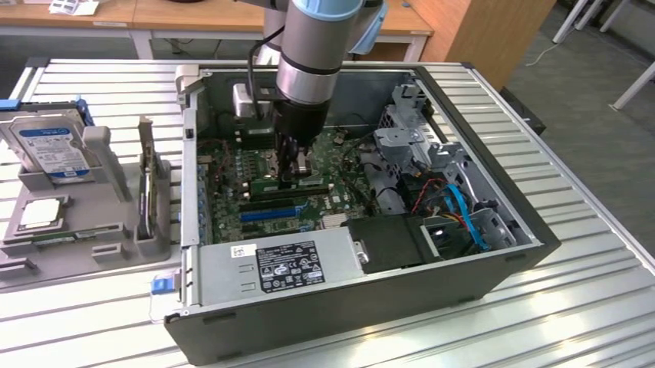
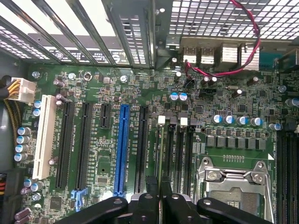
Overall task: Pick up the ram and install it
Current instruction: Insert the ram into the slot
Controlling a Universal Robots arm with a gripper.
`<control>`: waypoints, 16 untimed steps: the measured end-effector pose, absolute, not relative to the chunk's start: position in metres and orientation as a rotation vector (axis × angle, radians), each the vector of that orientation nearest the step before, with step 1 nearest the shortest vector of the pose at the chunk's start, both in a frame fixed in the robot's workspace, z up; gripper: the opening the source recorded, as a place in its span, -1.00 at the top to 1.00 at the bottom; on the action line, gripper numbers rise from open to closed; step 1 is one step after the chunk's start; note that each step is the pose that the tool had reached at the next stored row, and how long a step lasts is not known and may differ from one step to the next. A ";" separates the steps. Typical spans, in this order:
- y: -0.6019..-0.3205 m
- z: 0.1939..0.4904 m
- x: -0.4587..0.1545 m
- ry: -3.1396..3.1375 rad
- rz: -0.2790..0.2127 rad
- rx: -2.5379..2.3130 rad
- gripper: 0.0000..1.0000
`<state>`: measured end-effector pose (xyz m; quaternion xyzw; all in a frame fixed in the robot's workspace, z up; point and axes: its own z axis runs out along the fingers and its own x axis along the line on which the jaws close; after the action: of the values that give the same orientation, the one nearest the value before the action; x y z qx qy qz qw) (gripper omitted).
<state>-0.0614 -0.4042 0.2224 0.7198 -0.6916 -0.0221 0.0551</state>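
One narrow green stick, the ram (image 1: 304, 184), stands on its long edge between the gripper (image 1: 299, 178) fingers, low over the motherboard (image 1: 268, 170) in the middle of the open computer case (image 1: 481, 253). In the wrist view it shows edge-on as a thin line (image 2: 161, 154) running up from the black fingers (image 2: 148, 205) toward the black memory slots (image 2: 180, 149) beside the metal processor socket (image 2: 236, 184); whether it touches a slot cannot be told. The jaws stand narrow, clamped on the ram. The motherboard is a matte green sheet crowded with long black slots, one blue slot (image 2: 122, 149), one white slot (image 2: 44, 137) and small silver-topped round capacitors. The case is dark grey sheet metal with a perforated rear wall, and a boxy grey power supply (image 1: 281, 264) with a black label lies along its near edge. The case rests on a ribbed, shiny aluminium table (image 1: 573, 307). Near the table's edge on the exterior view's left, a grey moulded tray (image 1: 61, 245) holds a silver hard drive (image 1: 46, 146) with a blue label and a thin upright expansion card (image 1: 149, 184).
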 end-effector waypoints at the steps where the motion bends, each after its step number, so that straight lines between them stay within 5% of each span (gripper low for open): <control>1: -0.404 0.222 -0.061 -2.100 -0.067 2.185 0.73; 16: -0.402 0.223 -0.061 -2.098 -0.067 2.186 0.73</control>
<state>-0.0613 -0.4022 0.2232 0.7201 -0.6913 -0.0222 0.0555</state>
